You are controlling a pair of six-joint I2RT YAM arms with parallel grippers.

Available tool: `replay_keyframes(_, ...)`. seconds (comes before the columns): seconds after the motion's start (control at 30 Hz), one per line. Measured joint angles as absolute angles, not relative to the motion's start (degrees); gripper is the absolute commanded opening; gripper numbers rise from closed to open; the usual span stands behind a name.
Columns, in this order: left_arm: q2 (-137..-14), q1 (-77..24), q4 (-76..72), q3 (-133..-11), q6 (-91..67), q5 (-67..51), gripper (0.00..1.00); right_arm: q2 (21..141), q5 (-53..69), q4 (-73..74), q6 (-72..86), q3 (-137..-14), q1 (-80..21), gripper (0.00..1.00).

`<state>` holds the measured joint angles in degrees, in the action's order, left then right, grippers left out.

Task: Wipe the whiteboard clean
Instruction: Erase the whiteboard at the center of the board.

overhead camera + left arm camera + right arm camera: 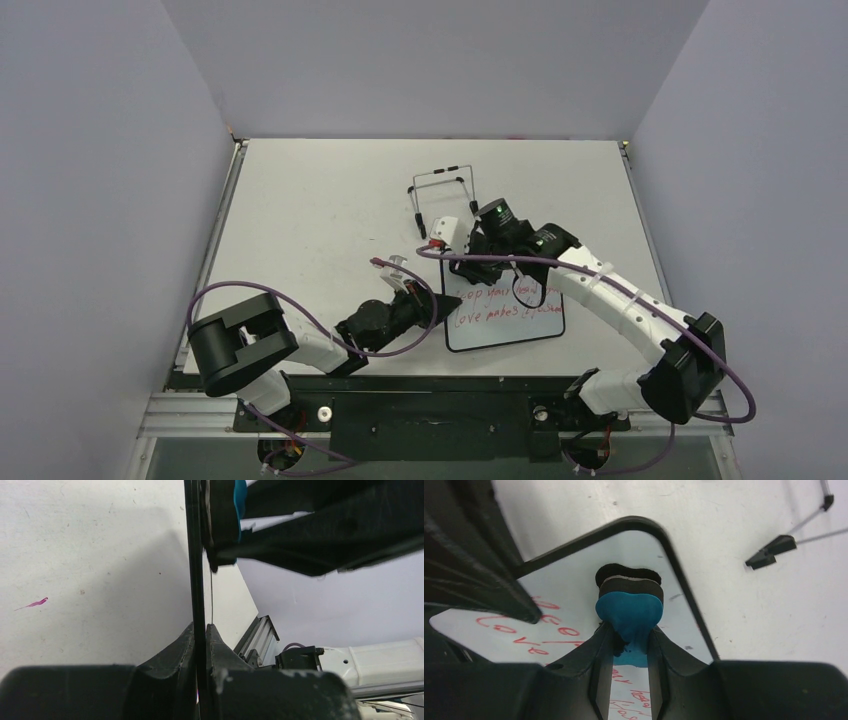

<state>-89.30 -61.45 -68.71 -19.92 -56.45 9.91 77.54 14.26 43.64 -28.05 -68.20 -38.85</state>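
The whiteboard (510, 332) lies near the table's front, with red handwriting across it and a thin black frame. My left gripper (432, 312) is shut on its left edge; in the left wrist view the frame (195, 555) runs edge-on between the pinching fingers of the left gripper (200, 630). My right gripper (470, 262) is shut on a small blue eraser (629, 612). The eraser's black felt (629, 582) presses on the board (569, 587) near a rounded corner. The writing shows below and left of the eraser.
A silver wire stand (440, 185) stands on the table just behind the board, and one of its feet shows in the right wrist view (774, 547). A small pink mark (35, 602) is on the table. Grey walls enclose the table on three sides.
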Motion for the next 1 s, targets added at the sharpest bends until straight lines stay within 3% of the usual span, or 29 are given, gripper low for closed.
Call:
replay_keyframes(0.13, -89.30, -61.45, -68.01, -19.92, -56.38, 10.02, 0.00, 75.20, 15.92, 43.79, -31.03, -64.45, -40.53, 0.00)
replay_keyframes(0.37, -89.30, -61.45, -68.29, -20.40, -56.18, 9.41, 0.00, 73.06, 14.72, 42.54, -28.34, -62.37, -33.36, 0.00)
replay_keyframes(0.7, -89.30, -61.45, -67.96, -20.40, -56.07, 9.37, 0.00, 74.67, 17.74, 45.89, -33.78, -64.49, -40.14, 0.00)
replay_keyframes(1.0, -89.10, -61.45, -67.94, -20.40, -55.33, 9.30, 0.00, 72.90, 14.70, 42.26, -29.19, -62.57, -37.12, 0.00)
